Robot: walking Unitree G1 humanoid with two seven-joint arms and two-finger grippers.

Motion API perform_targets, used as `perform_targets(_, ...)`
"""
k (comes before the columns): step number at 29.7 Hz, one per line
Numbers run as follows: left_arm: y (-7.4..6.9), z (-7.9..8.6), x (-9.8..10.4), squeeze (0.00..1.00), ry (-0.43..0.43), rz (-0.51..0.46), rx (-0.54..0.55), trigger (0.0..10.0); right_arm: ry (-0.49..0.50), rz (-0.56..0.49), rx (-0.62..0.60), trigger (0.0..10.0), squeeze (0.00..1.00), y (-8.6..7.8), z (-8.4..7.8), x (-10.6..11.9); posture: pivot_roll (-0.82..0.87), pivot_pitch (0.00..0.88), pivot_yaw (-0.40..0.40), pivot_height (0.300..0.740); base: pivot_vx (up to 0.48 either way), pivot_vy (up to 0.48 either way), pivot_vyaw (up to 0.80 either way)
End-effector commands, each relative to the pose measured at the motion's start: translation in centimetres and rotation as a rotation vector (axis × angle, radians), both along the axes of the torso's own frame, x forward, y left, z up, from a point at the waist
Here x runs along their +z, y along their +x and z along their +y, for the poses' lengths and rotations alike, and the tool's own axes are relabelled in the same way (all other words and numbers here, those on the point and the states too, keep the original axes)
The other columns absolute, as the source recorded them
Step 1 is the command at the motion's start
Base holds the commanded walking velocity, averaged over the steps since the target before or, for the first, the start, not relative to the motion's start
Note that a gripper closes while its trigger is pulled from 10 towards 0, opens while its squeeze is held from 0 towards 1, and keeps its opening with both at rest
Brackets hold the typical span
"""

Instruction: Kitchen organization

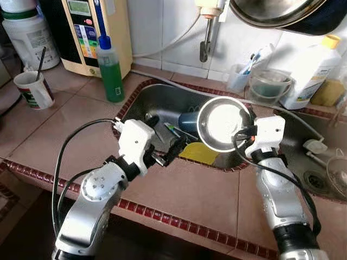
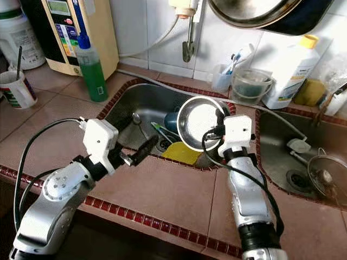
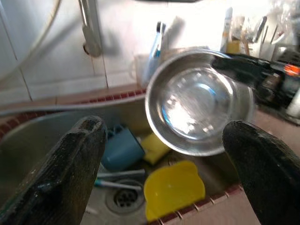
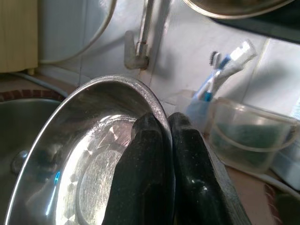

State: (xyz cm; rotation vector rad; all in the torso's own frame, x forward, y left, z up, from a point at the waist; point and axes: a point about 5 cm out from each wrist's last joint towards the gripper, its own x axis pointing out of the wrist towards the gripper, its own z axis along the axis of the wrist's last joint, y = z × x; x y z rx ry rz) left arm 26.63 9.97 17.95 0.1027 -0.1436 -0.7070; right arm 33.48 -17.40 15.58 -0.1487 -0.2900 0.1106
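The steel bowl (image 1: 223, 123) hangs tilted above the left sink basin (image 1: 142, 103), its hollow facing the robot, pinched at its rim by the right gripper (image 4: 161, 140), whose two black fingers (image 4: 140, 178) press together on the rim, one inside and one outside.

Far to the left of the left gripper (image 1: 165, 156), a white mug (image 1: 33, 90) with a stick in it stands on the tiled counter (image 1: 59, 124). Nearer, a green bottle (image 1: 111, 70) with a blue cap stands just beside the basin's corner. The left gripper hovers over the basin's near edge, its fingers (image 3: 70, 164) spread wide and holding nothing.

Beyond and below it, in the basin, lie a blue cup (image 3: 121, 149) on its side and a yellow plastic piece (image 3: 173, 190) near the drain. Past the right gripper, a clear cup with toothbrushes (image 1: 241, 73) and a clear plastic tub (image 1: 269, 85) stand by the wall.
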Motion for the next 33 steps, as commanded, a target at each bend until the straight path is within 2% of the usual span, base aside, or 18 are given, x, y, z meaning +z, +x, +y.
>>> perform_targets(1, -0.8, -0.5, 0.3, 0.00, 0.013, -0.004, -0.040, 10.0, 0.002, -0.011, 0.005, 10.0, 0.00, 0.5, -0.6, 0.4, -0.12, 0.154, -0.032, 0.732, 0.000, 0.000, 0.00)
perform_targets(5, -1.5, -0.7, 0.5, 0.00, 0.028, -0.005, -0.060, 10.0, 0.002, -0.009, 0.016, 10.0, 0.00, 1.1, -0.8, 0.7, -0.11, 0.171, -0.033, 0.732, 0.000, 0.000, 0.00)
perform_targets(15, -3.2, -1.5, 0.9, 0.00, 0.032, 0.007, -0.093, 10.0, 0.013, -0.009, 0.096, 10.0, 0.00, 2.9, 0.5, 1.8, -0.08, 0.232, -0.042, 0.732, 0.000, 0.000, 0.00)
perform_targets(25, -3.8, -1.8, 0.7, 0.00, 0.040, 0.047, -0.078, 10.0, 0.053, -0.035, 0.215, 10.0, 0.00, 3.9, 3.9, 3.2, -0.08, 0.284, -0.054, 0.732, 0.000, 0.000, 0.00)
perform_targets(33, -3.8, -1.8, 0.7, 0.00, 0.039, 0.064, -0.056, 10.0, 0.088, -0.029, 0.278, 10.0, 0.00, 3.9, 5.6, 3.3, -0.08, 0.304, -0.061, 0.732, 0.000, 0.000, 0.00)
